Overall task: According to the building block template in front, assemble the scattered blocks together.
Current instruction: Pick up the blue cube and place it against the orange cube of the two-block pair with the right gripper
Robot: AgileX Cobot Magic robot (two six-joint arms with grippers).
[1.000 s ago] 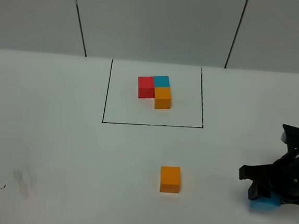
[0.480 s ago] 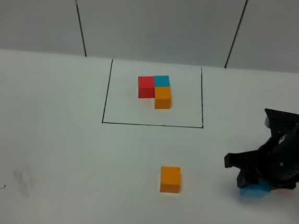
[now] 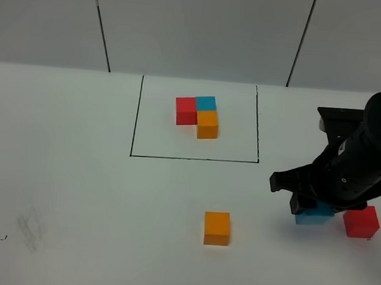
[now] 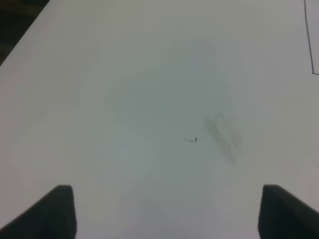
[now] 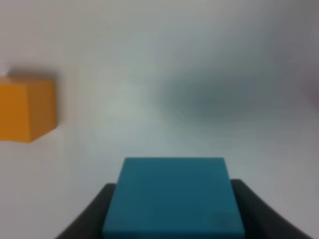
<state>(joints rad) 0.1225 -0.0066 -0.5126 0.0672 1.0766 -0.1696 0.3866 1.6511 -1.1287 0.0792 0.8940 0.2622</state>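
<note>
Both grippers were checked. Right gripper was closed on the blue block, judged ready for carrying to the orange block, as the template beyond requires; the red block sat just beside it. Left gripper hung wide and empty over the table.

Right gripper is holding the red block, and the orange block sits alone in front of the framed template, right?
No. The right gripper holds the blue block, not the red one; the right wrist view shows it. The red block lies on the table nearby. The orange block does sit alone before the template.
</note>
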